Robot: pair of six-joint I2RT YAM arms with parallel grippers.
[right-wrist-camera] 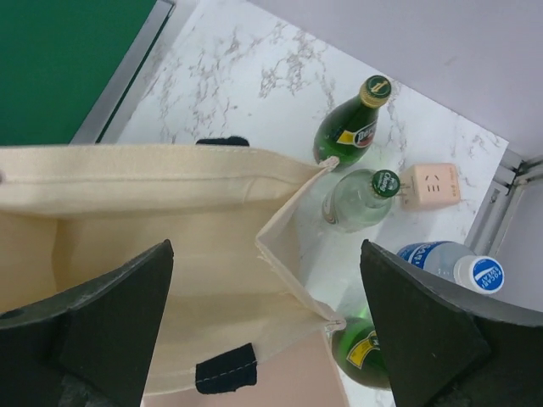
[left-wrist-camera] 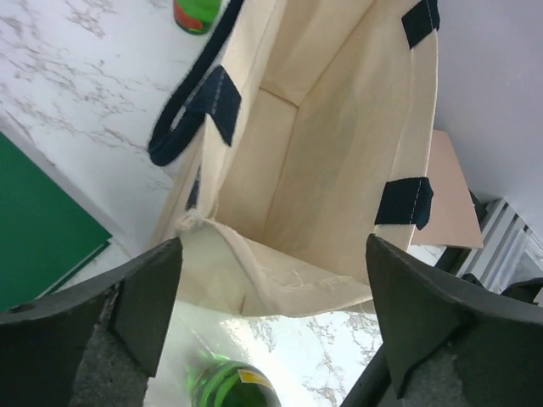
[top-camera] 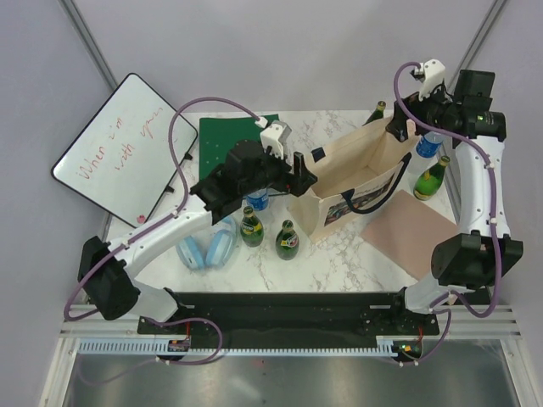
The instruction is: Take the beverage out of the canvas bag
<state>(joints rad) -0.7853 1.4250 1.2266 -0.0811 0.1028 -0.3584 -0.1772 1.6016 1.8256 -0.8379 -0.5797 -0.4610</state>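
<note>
The beige canvas bag (top-camera: 352, 174) stands open in the middle of the table, print panel facing the near side. Its inside (left-wrist-camera: 314, 178) shows only bare fabric in both wrist views; I see no bottle in it. My left gripper (top-camera: 299, 174) is open and empty above the bag's left end rim (left-wrist-camera: 280, 284). My right gripper (top-camera: 405, 129) is open and empty above the bag's right end corner (right-wrist-camera: 293, 246). Two green bottles (top-camera: 251, 227) (top-camera: 288, 240) and a blue-labelled bottle (top-camera: 257, 200) stand on the table left of the bag.
More bottles stand right of the bag: green ones (right-wrist-camera: 349, 127) (top-camera: 431, 178), a clear one (right-wrist-camera: 361, 199) and a blue-capped one (right-wrist-camera: 454, 264). A small peach cube (right-wrist-camera: 431, 185), pink sheet (top-camera: 411, 229), green mat (top-camera: 225, 140), blue headphones (top-camera: 208, 248) and whiteboard (top-camera: 119, 148) surround them.
</note>
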